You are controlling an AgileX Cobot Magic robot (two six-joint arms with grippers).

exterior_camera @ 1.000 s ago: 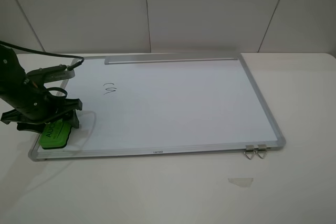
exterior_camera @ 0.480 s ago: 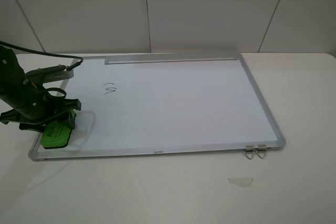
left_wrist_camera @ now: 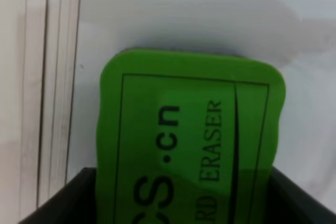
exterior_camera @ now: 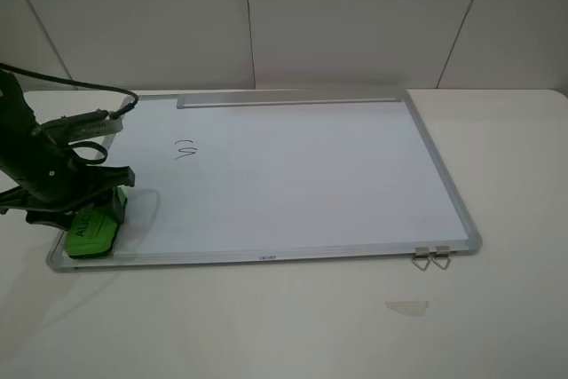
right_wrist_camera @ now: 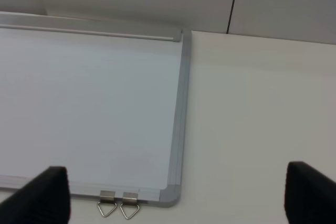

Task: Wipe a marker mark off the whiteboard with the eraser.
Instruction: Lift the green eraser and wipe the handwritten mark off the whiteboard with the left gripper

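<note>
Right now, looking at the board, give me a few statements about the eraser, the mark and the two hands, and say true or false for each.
1. The eraser lies on the whiteboard, by its near left corner. True.
2. The marker mark is covered by the eraser. False: it shows bare on the board, farther back and apart from the eraser.
3. The left hand has a finger on each side of the eraser. True.
4. The right hand grips one of the metal clips. False: it is open and empty; the clips sit on the frame at the board's near right corner.
</note>
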